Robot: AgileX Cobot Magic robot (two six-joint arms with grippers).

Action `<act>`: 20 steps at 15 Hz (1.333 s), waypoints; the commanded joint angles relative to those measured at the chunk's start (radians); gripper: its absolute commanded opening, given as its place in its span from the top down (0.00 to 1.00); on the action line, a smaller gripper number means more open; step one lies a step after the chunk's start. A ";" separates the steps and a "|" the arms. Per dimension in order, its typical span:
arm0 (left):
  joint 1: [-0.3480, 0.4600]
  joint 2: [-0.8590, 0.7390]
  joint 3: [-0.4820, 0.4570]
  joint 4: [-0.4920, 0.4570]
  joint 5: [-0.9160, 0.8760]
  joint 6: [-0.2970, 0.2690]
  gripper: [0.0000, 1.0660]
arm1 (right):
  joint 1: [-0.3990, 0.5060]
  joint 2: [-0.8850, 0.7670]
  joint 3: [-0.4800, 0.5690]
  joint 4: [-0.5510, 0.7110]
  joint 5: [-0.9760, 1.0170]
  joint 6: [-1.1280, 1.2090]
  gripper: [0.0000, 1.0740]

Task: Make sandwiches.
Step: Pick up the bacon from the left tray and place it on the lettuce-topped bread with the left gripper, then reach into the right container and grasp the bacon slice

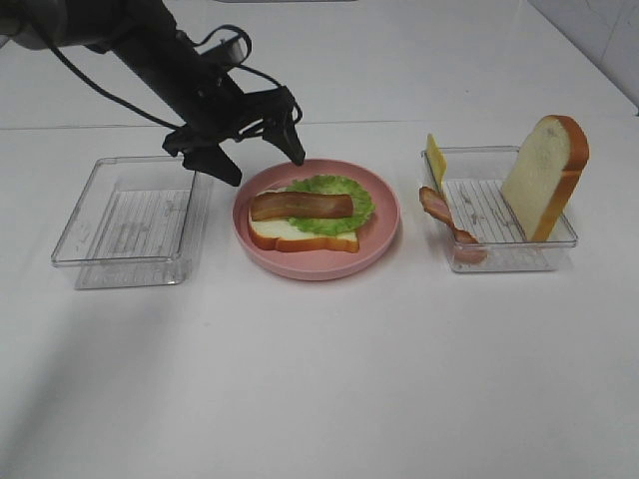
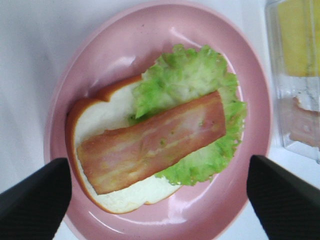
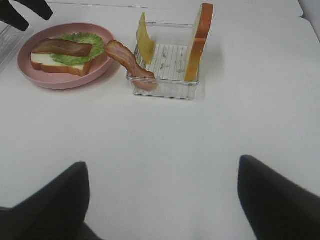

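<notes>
A plain white table is filling almost the whole exterior view, with a faint seam running across its far part and a strip of pale tiling showing past its far right corner. The lighting is even, and the arm is casting only a soft shadow.

The half-built sandwich is sitting on a pink plate near the table's middle. A bread slice is lying flat, ruffled green lettuce is spreading over it, and a bacon strip is lying across the top.

The left gripper is hovering over the plate's far left rim, with its fingers spread apart and holding nothing. The right gripper is hanging above bare table nearer the front, its fingers likewise wide apart and empty.

A clear plastic tray is resting just left of the plate. A second clear tray is resting to the right, where another bread slice is standing on edge. A yellow cheese slice is leaning at its far left corner, and a second bacon strip is draping over its left wall.
</notes>
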 commanded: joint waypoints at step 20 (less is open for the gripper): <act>-0.013 -1.098 0.534 0.418 0.322 -0.166 0.13 | -0.006 -0.006 0.001 0.000 -0.003 0.007 0.29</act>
